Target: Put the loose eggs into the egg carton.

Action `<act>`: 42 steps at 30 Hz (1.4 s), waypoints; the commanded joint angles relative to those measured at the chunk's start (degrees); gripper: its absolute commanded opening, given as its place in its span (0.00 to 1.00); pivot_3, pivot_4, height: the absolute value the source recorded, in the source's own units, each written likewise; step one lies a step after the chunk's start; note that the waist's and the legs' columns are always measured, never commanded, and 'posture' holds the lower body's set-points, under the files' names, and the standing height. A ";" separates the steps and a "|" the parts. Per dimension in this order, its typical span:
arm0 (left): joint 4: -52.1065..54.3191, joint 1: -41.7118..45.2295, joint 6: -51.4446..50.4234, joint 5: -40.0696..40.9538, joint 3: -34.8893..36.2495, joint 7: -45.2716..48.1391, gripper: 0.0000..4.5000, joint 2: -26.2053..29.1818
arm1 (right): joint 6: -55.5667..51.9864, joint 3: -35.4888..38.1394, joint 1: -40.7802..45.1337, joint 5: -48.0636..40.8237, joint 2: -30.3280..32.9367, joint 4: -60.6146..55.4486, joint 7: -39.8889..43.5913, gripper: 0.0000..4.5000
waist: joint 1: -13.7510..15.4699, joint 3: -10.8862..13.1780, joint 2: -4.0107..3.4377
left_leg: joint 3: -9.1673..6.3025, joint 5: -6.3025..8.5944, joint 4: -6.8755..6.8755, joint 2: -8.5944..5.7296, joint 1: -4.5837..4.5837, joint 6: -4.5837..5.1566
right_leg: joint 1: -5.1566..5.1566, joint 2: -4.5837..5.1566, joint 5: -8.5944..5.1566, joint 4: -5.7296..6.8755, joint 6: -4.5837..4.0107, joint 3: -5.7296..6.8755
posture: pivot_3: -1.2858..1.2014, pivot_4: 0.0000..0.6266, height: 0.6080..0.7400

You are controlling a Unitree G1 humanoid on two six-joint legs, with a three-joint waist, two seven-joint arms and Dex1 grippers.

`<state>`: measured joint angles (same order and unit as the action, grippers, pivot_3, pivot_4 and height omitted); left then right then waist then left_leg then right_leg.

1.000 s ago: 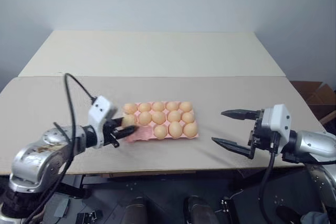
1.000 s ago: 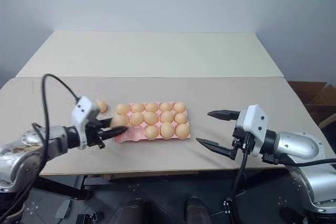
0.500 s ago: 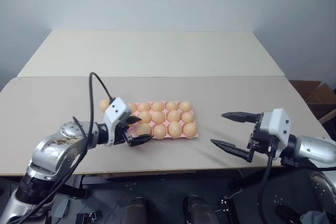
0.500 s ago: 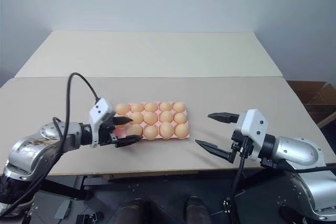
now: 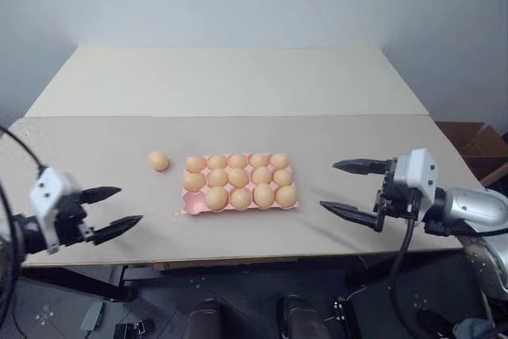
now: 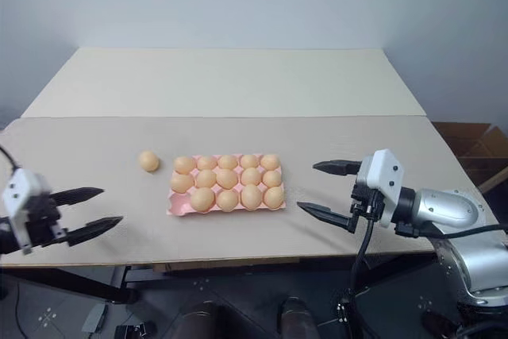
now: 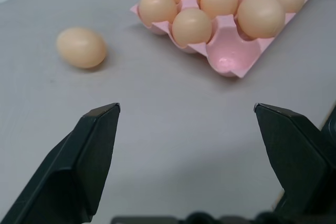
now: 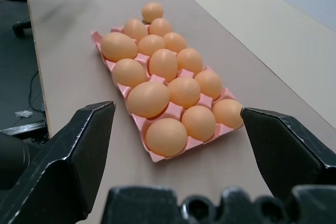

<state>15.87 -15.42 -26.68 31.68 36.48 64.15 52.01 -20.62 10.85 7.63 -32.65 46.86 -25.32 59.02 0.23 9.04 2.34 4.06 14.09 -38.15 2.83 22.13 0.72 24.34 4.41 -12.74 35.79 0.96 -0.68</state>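
One loose egg (image 5: pixel 159 161) lies on the table (image 5: pixel 238 85) just left of the pink egg carton (image 5: pixel 238 182), whose near-left cup is vacant. The left gripper (image 5: pixel 111 211) hovers wide and empty, well apart from it; the right gripper (image 5: pixel 349 190) gapes empty, right of the carton

One pale orange egg (image 5: pixel 159 161) lies loose left of centre, beside the pink egg carton (image 5: pixel 190 207), which seems one cup short of full.
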 commanded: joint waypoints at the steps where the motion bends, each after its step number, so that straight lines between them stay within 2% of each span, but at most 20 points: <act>1: 2.25 -2.82 2.52 2.51 5.55 1.06 0.99 -2.88 | 1.86 0.64 1.27 0.10 0.98 0.49 1.62 1.00 | 0.13 0.00 0.00 | 0.01 0.01 0.00 0.01 0.00 0.00 | 0.01 0.02 0.00 0.00 0.00 -0.02 | 0.52 0.24 1.00; 8: 7.54 -4.56 1.63 3.72 4.71 -4.58 0.99 -8.25 | 1.68 0.43 2.40 0.36 1.10 1.32 2.45 1.00 | 0.43 0.00 0.01 | 0.01 0.01 0.00 0.00 0.02 0.02 | -0.01 -0.01 0.02 0.00 0.00 -0.01 | 0.52 0.24 1.00; 13: 8.46 -3.32 0.85 3.57 3.06 -7.77 0.99 -8.71 | 1.47 0.74 2.82 0.36 1.26 1.36 2.26 1.00 | 0.33 0.00 0.00 | 0.02 0.01 0.00 0.01 -0.04 0.02 | -0.01 -0.08 0.02 0.06 -0.01 -0.01 | 0.52 0.24 1.00; 16: 8.46 -0.50 -3.14 2.93 0.62 -12.09 0.99 -7.31 | 1.44 1.15 2.50 0.35 1.09 1.01 1.47 1.00 | 0.36 0.00 0.00 | 0.01 0.01 0.00 0.01 -0.03 0.02 | -0.02 -0.09 0.02 0.07 0.00 -0.01 | 0.52 0.24 1.00; 22: 4.15 16.49 -17.31 0.76 -8.69 -28.17 0.99 -7.01 | 1.40 0.52 2.78 0.75 0.37 0.63 -0.34 1.00 | 0.63 -0.01 0.02 | -0.07 0.00 -0.08 -0.05 -0.02 0.02 | -0.11 -0.08 0.17 0.08 0.22 0.04 | 0.52 0.24 1.00; 23: 2.62 19.82 -19.58 -0.25 -10.37 -31.19 0.99 -7.69 | 1.37 0.35 2.87 0.81 0.21 0.52 -0.69 1.00 | 0.47 -0.01 0.02 | -0.07 0.00 -0.09 -0.05 -0.02 0.02 | -0.12 -0.09 0.32 0.06 0.48 0.03 | 0.52 0.24 1.00; 25: -2.18 28.16 -23.64 -2.51 -13.89 -38.26 0.99 -10.61 | 1.42 0.09 2.80 0.94 -0.21 0.10 -1.43 1.00 | 0.40 -0.02 0.01 | -0.06 0.00 -0.09 -0.11 -0.03 0.03 | -0.13 -0.07 0.43 0.06 0.42 -0.05 | 0.52 0.24 1.00; 31: -11.87 42.03 -29.81 -6.50 -19.96 -47.77 0.99 -16.96 | 1.41 0.12 2.51 0.71 -0.84 -1.07 -2.47 1.00 | 0.00 -0.01 0.05 | -0.10 0.01 -0.08 -0.14 0.07 0.03 | -0.09 -0.10 0.52 0.00 0.39 -0.03 | 0.52 0.24 1.00; 39: -22.54 51.34 -31.50 -10.21 -23.59 -52.76 0.99 -23.13 | 1.12 0.23 2.21 0.15 -1.15 -2.15 -2.99 1.00 | 0.00 -0.01 0.06 | -0.14 0.01 -0.09 -0.19 0.10 0.03 | -0.09 -0.09 0.54 -0.01 0.42 -0.02 | 0.52 0.24 1.00; 42: -24.34 52.07 -31.42 -10.94 -23.09 -53.59 0.85 -23.97 | 1.04 0.65 1.86 0.07 -1.04 -2.38 -3.15 1.00 | -0.08 -0.01 0.06 | -0.16 0.00 -0.11 -0.20 0.11 0.03 | -0.10 -0.09 0.55 0.01 0.43 -0.01 | 0.52 0.24 1.00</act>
<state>-8.71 35.58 -58.05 21.39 12.50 11.04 27.77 -20.31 9.79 9.51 -31.76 45.63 -25.93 56.16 0.15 9.03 2.40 3.90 14.09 -38.27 2.64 22.24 0.75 24.24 4.32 -12.19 35.79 1.39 -0.69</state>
